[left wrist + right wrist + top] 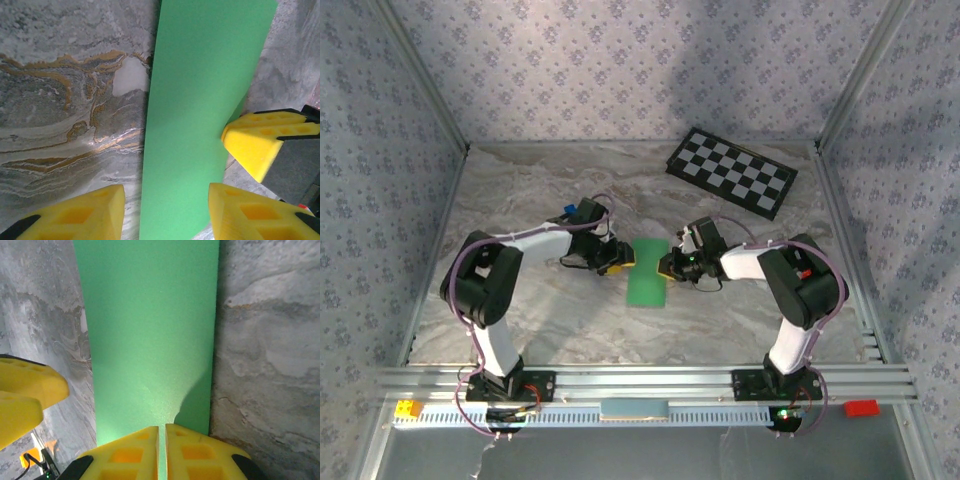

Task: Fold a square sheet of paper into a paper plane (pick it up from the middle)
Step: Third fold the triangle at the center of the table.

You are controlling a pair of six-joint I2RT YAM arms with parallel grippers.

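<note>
**Green sheet pinched at mid-table, no dart shape yet**

The square sheet of paper (pixel 648 271) lies at the middle of the marble table (pixel 520 190), between the two arms. From above it reads as a narrow upright rectangle rather than a square, which suggests a first centre fold is in place, though no crease line can be made out. It has no pointed nose and no wings, so most of the paper plane is judged to be ahead: the corner folds, the wing folds and the final creasing.

The right gripper (pixel 162 437) has its fingers drawn almost together on the sheet's edge, with a sliver of green between them. The left gripper (pixel 165 217) stands about half spread, the paper running through the gap without either pad clearly touching it.

The two grippers sit close across the narrow strip, so their yellow fingers could crowd each other. The black-and-white checkerboard (pixel 731 172) lies well apart at the far right, out of the way.
</note>
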